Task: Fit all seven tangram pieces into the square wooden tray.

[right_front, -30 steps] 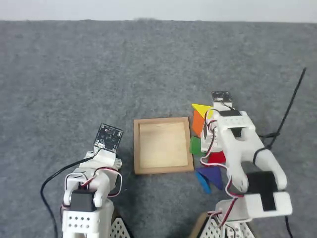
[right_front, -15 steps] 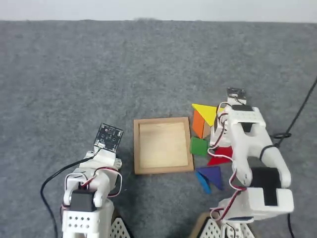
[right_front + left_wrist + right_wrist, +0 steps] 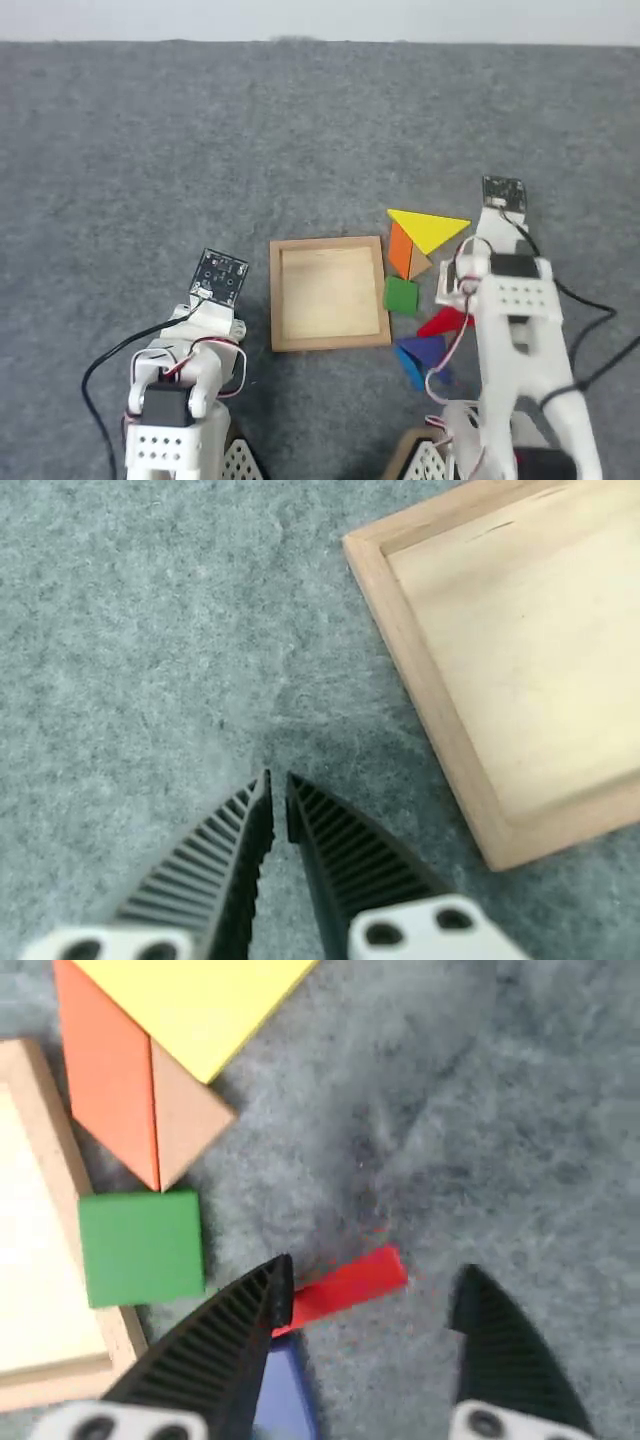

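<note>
Right jaws spread above the red piece point(image 3: 350, 1280), left jaws clenched beside the square wooden tray point(image 3: 329, 243), its floor bare, coloured pieces point(image 3: 401, 295) on the desk point(image 3: 150, 130) to its right.

**A robotics test bench, most likely a lab**

The counter point(image 3: 150, 130) is covered with grey felt-like matting, and a plain pale wall point(image 3: 320, 20) runs along its far side. Two white plastic-bodied arms, the left arm point(image 3: 180, 390) and the right arm point(image 3: 515, 340), stand at the near edge. They carry bare red and white wiring point(image 3: 462, 285), a loose black cable point(image 3: 88, 385) and uncased circuit boards point(image 3: 220, 277) at the wrists. Between them lie a square wooden tray point(image 3: 276, 295) and coloured tangram pieces point(image 3: 428, 228), set out like an exercise.
</note>
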